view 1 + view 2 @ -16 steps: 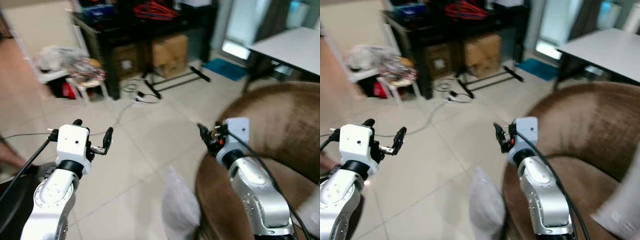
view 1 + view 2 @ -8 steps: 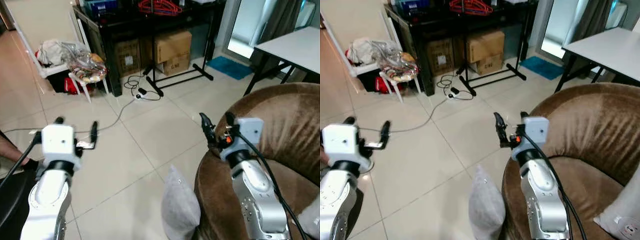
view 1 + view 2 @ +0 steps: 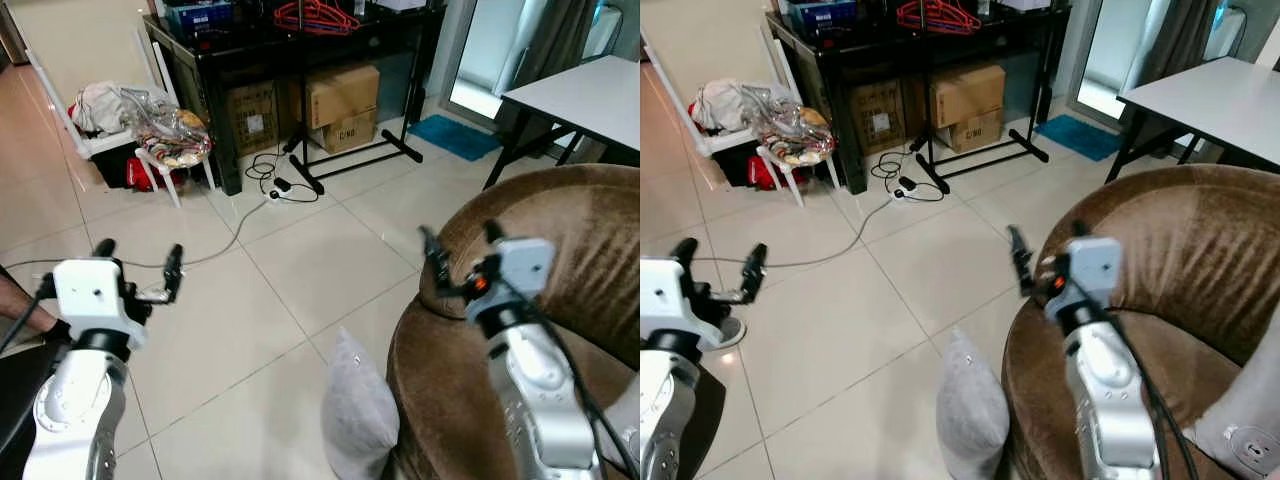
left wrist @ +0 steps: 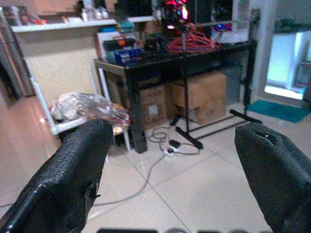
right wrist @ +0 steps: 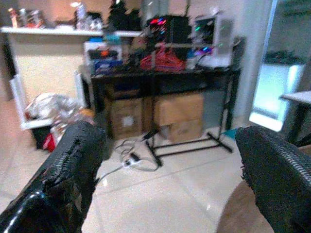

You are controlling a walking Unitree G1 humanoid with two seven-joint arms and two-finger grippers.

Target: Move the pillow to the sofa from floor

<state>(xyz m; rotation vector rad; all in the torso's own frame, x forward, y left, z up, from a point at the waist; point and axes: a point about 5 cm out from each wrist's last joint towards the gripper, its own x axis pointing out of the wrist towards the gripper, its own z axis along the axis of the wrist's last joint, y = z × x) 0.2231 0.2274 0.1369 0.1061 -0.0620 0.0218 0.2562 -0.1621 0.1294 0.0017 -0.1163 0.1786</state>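
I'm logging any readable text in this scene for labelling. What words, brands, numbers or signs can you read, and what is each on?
Right-hand cardboard box under the black table: a short black print, too small and blurred to read.
Left-hand cardboard box: a pale label, unreadable.
White pillow on the brown sofa: a round mark, illegible.
Grey pillow on the floor: no text visible.

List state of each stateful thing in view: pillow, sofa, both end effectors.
grey pillow: on the floor, upright, leaning against the sofa's front.
brown sofa: task pillow not on it; a light cushion lies at its right edge.
left end effector: open, empty, held above the tiles.
right end effector: open, empty, held above the sofa's rim.
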